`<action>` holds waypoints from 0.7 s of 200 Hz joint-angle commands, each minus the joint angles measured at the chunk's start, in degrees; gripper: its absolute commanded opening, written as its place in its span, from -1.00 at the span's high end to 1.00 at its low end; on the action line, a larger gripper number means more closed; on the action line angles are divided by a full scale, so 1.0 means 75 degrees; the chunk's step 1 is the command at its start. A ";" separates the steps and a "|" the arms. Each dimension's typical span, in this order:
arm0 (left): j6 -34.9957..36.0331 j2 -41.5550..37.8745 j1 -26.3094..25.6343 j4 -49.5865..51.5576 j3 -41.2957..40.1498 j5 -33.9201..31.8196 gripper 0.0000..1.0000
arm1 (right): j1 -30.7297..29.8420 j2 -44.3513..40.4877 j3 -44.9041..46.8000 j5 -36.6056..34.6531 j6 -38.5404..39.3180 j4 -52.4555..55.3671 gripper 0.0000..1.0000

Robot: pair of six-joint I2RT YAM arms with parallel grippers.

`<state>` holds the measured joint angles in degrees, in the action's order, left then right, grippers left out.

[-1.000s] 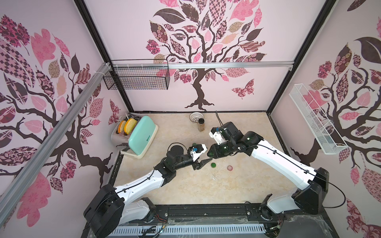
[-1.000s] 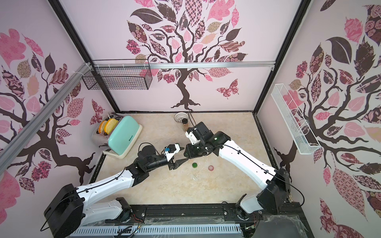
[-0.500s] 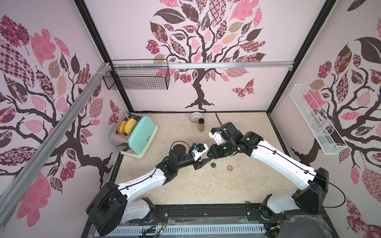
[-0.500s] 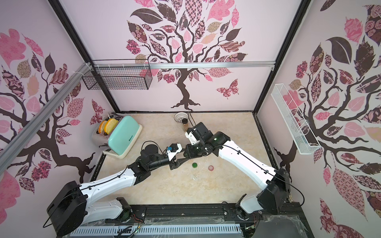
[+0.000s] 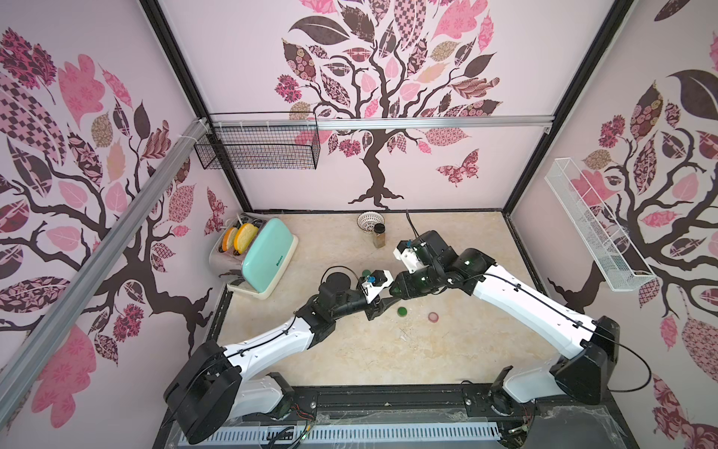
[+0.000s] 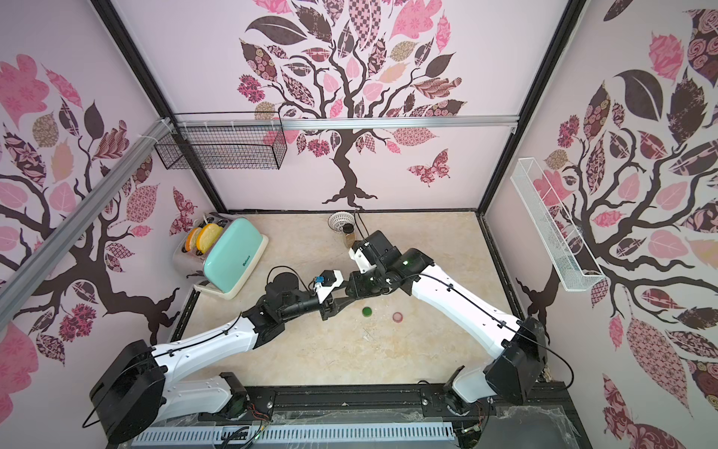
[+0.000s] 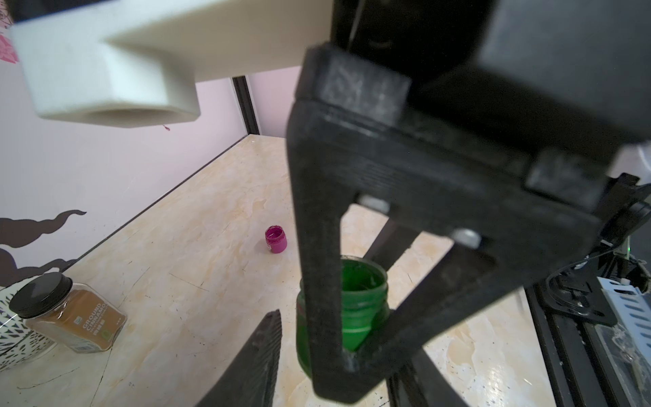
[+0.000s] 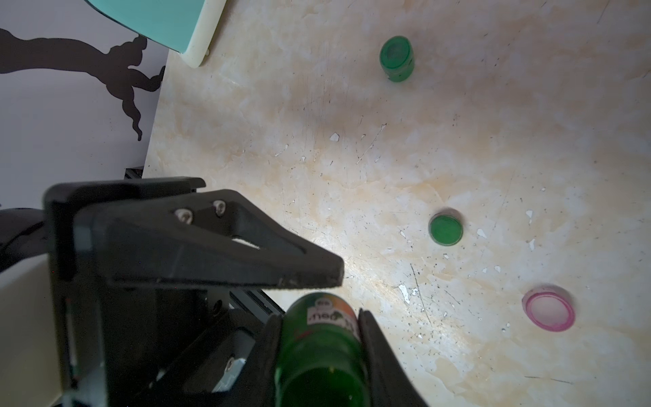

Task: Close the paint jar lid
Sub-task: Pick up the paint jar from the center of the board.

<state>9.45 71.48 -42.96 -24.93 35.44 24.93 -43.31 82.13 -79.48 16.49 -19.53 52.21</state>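
Right tool (image 7: 336, 366) clamps the lidless green paint jar (image 7: 364, 285); left tool (image 5: 376, 309) straddles it, jaws apart.

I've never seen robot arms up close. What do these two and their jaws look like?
Both the left arm and right arm have smooth white shells between chunky black joints. Thin black cables run along them. Each wrist carries a white camera housing; the left one's shows a blue connector. The jaws are matte black wedges fastened with silver screws.

Both top views high above, facing down on whole table (image 5: 388, 350), wrist views close, sharing green jar (image 7: 364, 282).
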 commanded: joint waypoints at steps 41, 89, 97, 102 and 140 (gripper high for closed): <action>-0.0078 0.0075 -0.0014 -0.0415 -0.0061 0.0192 0.30 | -0.0061 0.0042 -0.0189 -0.0091 -0.0138 -0.0046 0.47; -0.0031 0.0011 -0.0016 -0.0415 -0.0140 0.0274 0.48 | -0.0063 0.0040 -0.0303 -0.0286 -0.0068 -0.0019 0.15; -0.0021 -0.0014 -0.0014 -0.0415 -0.0166 0.0261 0.51 | -0.0064 0.0024 -0.0369 -0.0395 -0.0029 0.0036 0.09; -0.0020 -0.0036 -0.0014 -0.0423 -0.0189 0.0245 0.52 | -0.0067 0.0027 -0.0423 -0.0489 -0.0005 0.0083 0.04; -0.0187 -0.0460 -0.0014 -0.0708 -0.0547 -0.0051 0.57 | 0.0013 -0.0189 -0.0891 -0.1118 0.0320 0.0379 -0.35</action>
<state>9.10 70.81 -43.05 -27.40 33.21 25.76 -43.48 82.15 -82.15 12.27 -19.11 53.78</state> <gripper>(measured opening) 0.336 0.625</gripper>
